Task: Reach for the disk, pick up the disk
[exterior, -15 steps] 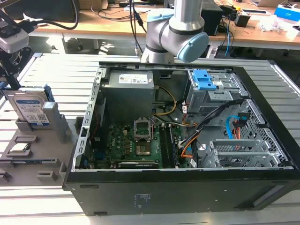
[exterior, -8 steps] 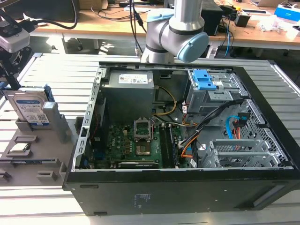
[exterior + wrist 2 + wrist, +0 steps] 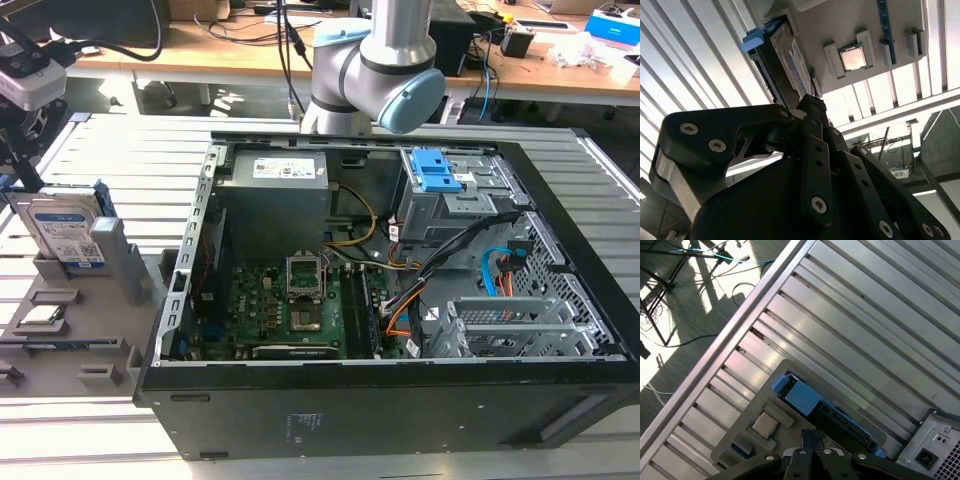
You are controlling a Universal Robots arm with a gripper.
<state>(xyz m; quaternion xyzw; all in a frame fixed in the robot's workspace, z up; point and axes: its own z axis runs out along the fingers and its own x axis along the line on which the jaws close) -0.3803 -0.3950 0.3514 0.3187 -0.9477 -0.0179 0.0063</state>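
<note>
Gripper (image 3: 809, 432) hangs close above the upright disk (image 3: 805, 397), jaws pinched narrow and empty. Reach nearly done; no grasp yet.

Silver arm (image 3: 398, 25), pale-blue caps (image 3: 412, 100), black screwed fingers (image 3: 813, 150)

Silver-and-blue disk, grey tray, black case on striped grey table
Disk (image 3: 62, 235) silver, white-and-blue label, blue side rails; tray (image 3: 110, 345) flat light grey; chip (image 3: 852, 59) silver square, pinkish sheen; table (image 3: 130, 150) pale silver-grey, parallel ribbed stripes; computer case (image 3: 350, 420) black; motherboard (image 3: 290, 310) green; latch (image 3: 435, 170) bright blue; cables (image 3: 492, 272) orange, blue, yellow; arm (image 3: 400, 40) silver, pale blue cap; gripper (image 3: 810, 437) matte black, silver screw heads
</note>
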